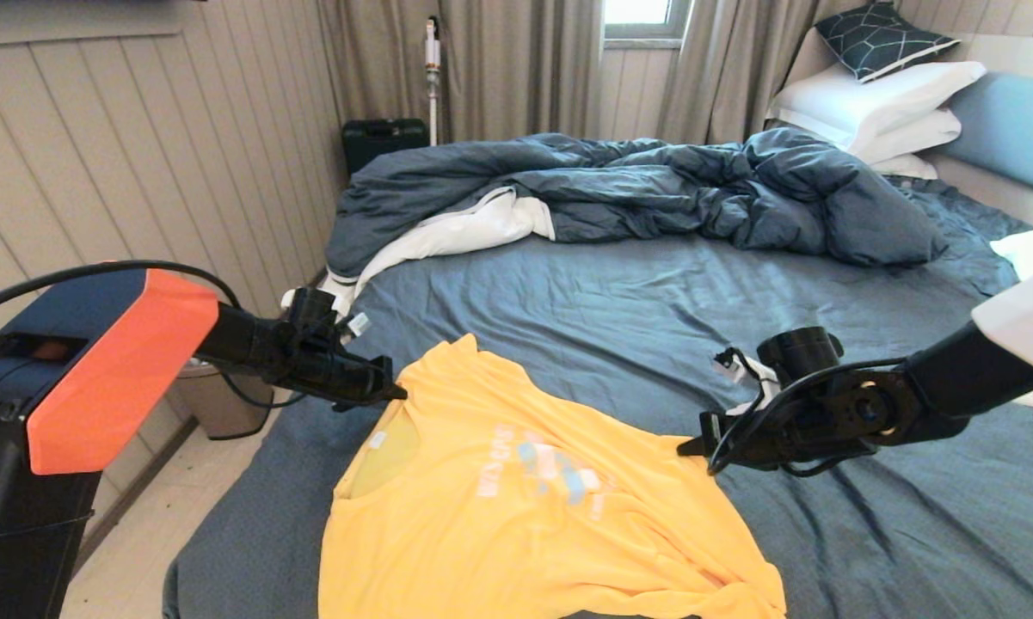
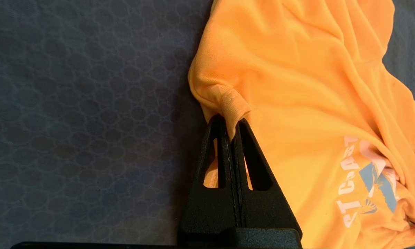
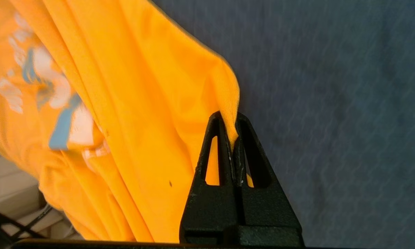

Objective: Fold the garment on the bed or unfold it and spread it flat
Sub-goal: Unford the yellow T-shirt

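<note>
The yellow T-shirt is stretched between my two grippers over the near part of the bed, its white and light-blue print facing up. My left gripper is shut on a bunched hem at the shirt's left edge, near the neck opening; the left wrist view shows the garment pinched between the fingertips. My right gripper is shut on the shirt's right edge, and the right wrist view shows that fold of cloth clamped in its tips. The shirt's near end hangs rumpled toward the bed's front edge.
A rumpled dark-blue duvet with white lining lies across the far half of the bed. White pillows and a patterned cushion sit at the far right by the light-blue headboard. A bin stands on the floor to the left.
</note>
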